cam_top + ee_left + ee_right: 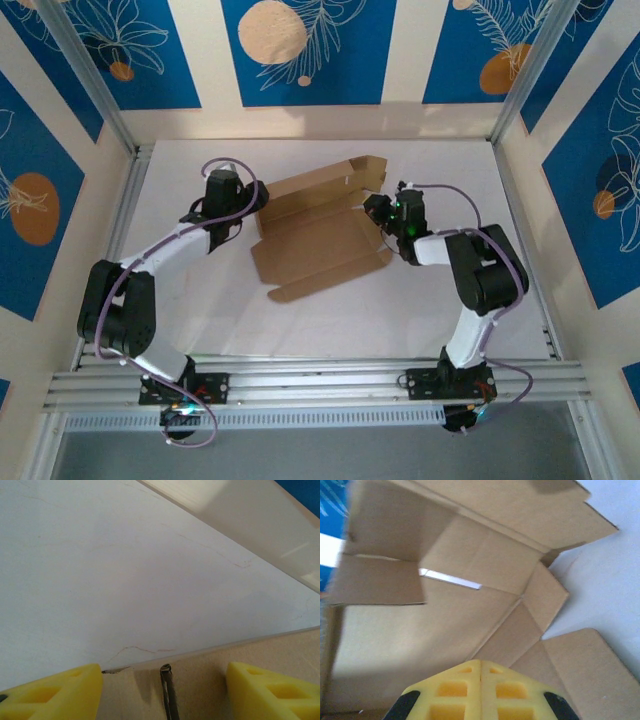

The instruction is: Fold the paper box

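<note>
While the plain brown cardboard mailer box lies half-formed at the middle of the top view, resting on the white table, both arms have their tips at its edges. The sheet is creased. One long panel is raised toward the upper right of that view, and the broad base with its front flap lies flat toward the lower left. From the right wrist, several side flaps and tabs stand at loose angles, none of them tucked in.

The left gripper sits at the box's left edge. In its wrist view the two yellow fingers stand wide apart at the bottom corners of the frame. The cardboard edge lies between and under them, and they clasp nothing.

The right gripper is at the box's right edge. Its wrist view shows the yellow fingertips pressed flat together at the bottom centre, with nothing between them and the cardboard just ahead.

I judge the step in hand to be the raising of the side walls, with the left claw steadying the sheet and the right one acting as a blunt pusher. The fold looks less than half done. The next move probably calls for nudging the right-hand flap upright along its crease, then turning its tab inward. The left side has to stay pinned meanwhile, or the light sheet may skid or spring back flat.
</note>
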Robot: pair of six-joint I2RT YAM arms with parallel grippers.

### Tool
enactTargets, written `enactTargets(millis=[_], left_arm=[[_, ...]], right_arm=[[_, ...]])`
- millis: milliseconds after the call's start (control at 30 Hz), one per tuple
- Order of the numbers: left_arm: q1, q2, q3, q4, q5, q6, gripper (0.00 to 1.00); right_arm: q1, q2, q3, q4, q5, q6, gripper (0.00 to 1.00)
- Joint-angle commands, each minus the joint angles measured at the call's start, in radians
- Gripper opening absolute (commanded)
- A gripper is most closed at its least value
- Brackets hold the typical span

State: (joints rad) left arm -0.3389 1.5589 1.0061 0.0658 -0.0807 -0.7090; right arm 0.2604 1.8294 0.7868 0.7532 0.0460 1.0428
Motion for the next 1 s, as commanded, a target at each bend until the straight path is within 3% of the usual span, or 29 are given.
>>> enactTargets(millis=[0, 267, 400, 667, 967], left_arm=[[-0.010, 0.013, -0.023, -0.068, -0.024, -0.006, 0.65], [-0.009, 0.014, -0.018, -0.073, -0.025, -0.006, 0.66], [-0.009, 0.014, -0.019, -0.075, -0.022, -0.003, 0.65], [-0.009, 0.033, -0.012, -0.069, -0.009, -0.001, 0.65], [-0.009, 0.039, -0.011, -0.066, -0.010, 0.011, 0.65]], right_arm=[[0.003, 0.048, 0.072, 0.053, 0.111, 0.033, 0.00], [-0.010, 0.178, 0.225, -0.092, 0.200, 0.078, 0.00], [-0.020, 0.236, 0.285, -0.207, 0.191, 0.113, 0.00], [-0.015, 0.313, 0.340, -0.247, 0.159, 0.126, 0.00], [-0.027, 0.384, 0.399, -0.112, -0.080, 0.124, 0.02]])
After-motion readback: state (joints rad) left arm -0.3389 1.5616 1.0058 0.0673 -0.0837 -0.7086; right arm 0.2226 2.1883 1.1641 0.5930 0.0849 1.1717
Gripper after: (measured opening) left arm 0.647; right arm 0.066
